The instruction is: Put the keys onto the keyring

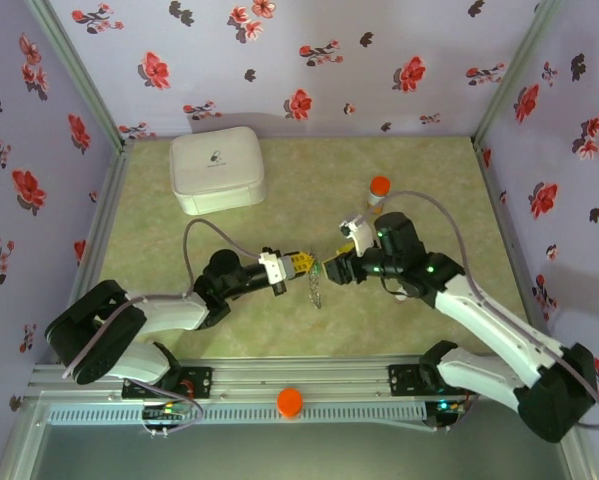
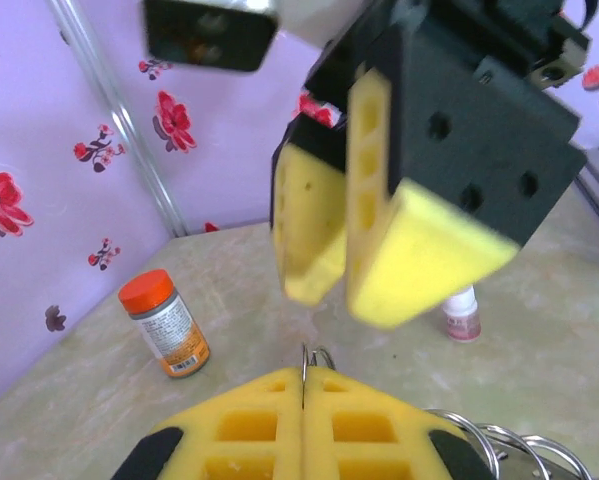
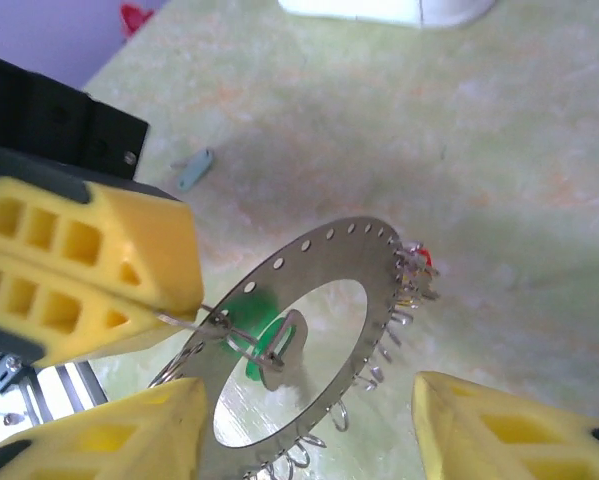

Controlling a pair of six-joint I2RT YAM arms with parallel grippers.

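Left gripper (image 2: pixel 304 392) is clamped on a wire loop at the nine o'clock edge of the keyring (image 3: pixel 359 262), which hangs between our arms. Our right gripper (image 1: pixel 332 268) gapes around it. We judge the ring light, stiff and slippery, best taken by its flat band. A green key (image 3: pixel 254 350) dangles from it; a teal key (image 3: pixel 194 170) lies at eleven o'clock.

We're looking into a robot test cell here, a lab rig by most signs, only the wallpaper homely about it. Purple flower-print walls (image 1: pixel 309 60) box in the far, left and right sides, hung on bare metal corner posts (image 1: pixel 79 80). The table (image 1: pixel 309 190) has a green marbled top. At the near edge an aluminium rail (image 1: pixel 309 378) carries the left arm (image 1: pixel 139 320) and right arm (image 1: pixel 499 335), cables trailing. Nearer again, possibly a slotted vent strip (image 1: pixel 309 412), hard to make out.
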